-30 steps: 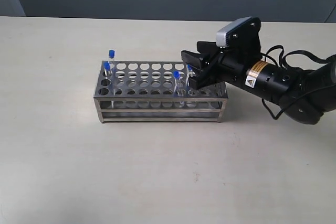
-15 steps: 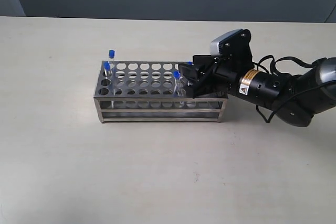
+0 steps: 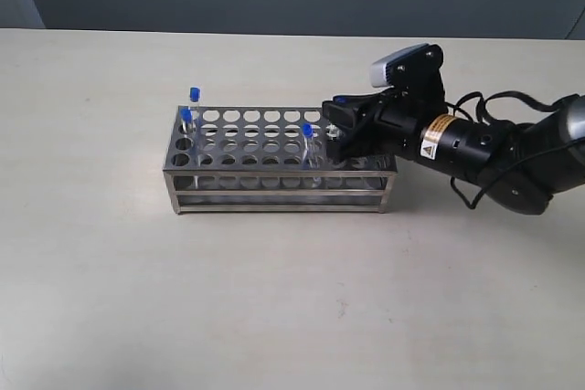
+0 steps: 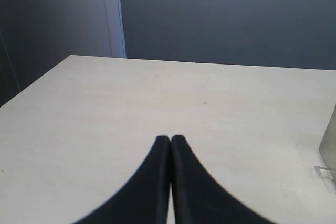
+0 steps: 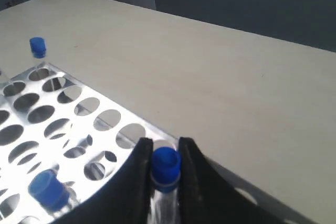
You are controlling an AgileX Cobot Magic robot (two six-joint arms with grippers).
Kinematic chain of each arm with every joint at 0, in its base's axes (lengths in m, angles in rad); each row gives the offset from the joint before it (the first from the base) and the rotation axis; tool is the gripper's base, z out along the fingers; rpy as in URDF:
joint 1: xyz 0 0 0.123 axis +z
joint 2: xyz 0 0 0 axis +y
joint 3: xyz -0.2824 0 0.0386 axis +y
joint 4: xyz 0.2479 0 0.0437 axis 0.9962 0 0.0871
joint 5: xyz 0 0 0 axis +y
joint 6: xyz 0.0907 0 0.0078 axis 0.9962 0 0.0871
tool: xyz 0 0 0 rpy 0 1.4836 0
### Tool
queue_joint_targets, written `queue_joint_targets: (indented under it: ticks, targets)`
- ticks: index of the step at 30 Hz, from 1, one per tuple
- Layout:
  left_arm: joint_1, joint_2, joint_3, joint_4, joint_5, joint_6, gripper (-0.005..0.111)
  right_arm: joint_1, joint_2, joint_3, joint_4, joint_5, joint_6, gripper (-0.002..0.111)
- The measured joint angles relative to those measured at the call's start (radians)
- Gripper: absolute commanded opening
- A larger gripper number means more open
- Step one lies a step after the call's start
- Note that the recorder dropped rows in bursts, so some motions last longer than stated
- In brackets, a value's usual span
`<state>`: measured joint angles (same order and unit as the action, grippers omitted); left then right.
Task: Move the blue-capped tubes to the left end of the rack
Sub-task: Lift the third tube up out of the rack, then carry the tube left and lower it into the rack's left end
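The shiny metal rack (image 3: 274, 163) stands mid-table. Two blue-capped tubes (image 3: 195, 96) (image 3: 186, 115) stand at its left end, a third (image 3: 307, 131) right of the middle. My right gripper (image 3: 335, 121) is over the rack's right part. In the right wrist view it (image 5: 165, 146) is shut on the cap of a fourth blue-capped tube (image 5: 166, 164), above a hole in from the rack's right end. Whether that tube's foot is still in its hole is hidden. My left gripper (image 4: 170, 139) is shut on nothing above bare table, out of the exterior view.
The right arm (image 3: 484, 148) and its cables lie across the table right of the rack. In the left wrist view a grey object (image 4: 329, 140) shows at the picture's edge. A dark wall stands behind the table's far edge.
The right gripper, part open above the rack's right part a second ago, has dipped in and shut on the tube there. The other three tubes and the rack have not moved.
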<state>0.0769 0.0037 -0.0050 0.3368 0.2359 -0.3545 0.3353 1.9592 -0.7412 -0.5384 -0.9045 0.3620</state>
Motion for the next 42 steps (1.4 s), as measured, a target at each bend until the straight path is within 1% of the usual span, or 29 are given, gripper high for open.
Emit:
queue_joint_targets:
  ticks: [7, 10, 12, 15, 18, 20, 23, 27, 36, 41, 42]
  targets:
    - [0.0, 0.0, 0.0, 0.0, 0.0, 0.0, 0.0, 0.0, -0.242, -0.025, -0.036, 0.096, 0.004, 0.0]
    - [0.0, 0.0, 0.0, 0.0, 0.0, 0.0, 0.0, 0.012, -0.323, -0.071, -0.072, 0.147, 0.023, 0.0]
    - [0.0, 0.0, 0.0, 0.0, 0.0, 0.0, 0.0, 0.047, -0.341, -0.139, -0.132, 0.165, 0.083, 0.0]
    - [0.0, 0.0, 0.0, 0.0, 0.0, 0.0, 0.0, 0.104, -0.303, -0.206, -0.208, 0.175, 0.158, 0.0]
    - [0.0, 0.0, 0.0, 0.0, 0.0, 0.0, 0.0, 0.202, -0.198, -0.282, -0.276, 0.189, 0.202, 0.0]
    - [0.0, 0.0, 0.0, 0.0, 0.0, 0.0, 0.0, 0.251, -0.132, -0.321, -0.288, 0.192, 0.208, 0.0]
    - [0.0, 0.0, 0.0, 0.0, 0.0, 0.0, 0.0, 0.289, -0.048, -0.374, -0.289, 0.193, 0.214, 0.0]
    - [0.0, 0.0, 0.0, 0.0, 0.0, 0.0, 0.0, 0.308, 0.017, -0.417, -0.289, 0.193, 0.23, 0.0]
    - [0.0, 0.0, 0.0, 0.0, 0.0, 0.0, 0.0, 0.315, 0.104, -0.487, -0.3, 0.208, 0.24, 0.0]
    - [0.0, 0.0, 0.0, 0.0, 0.0, 0.0, 0.0, 0.315, 0.147, -0.501, -0.326, 0.232, 0.265, 0.0]
    - [0.0, 0.0, 0.0, 0.0, 0.0, 0.0, 0.0, 0.315, 0.15, -0.501, -0.331, 0.237, 0.265, 0.002]
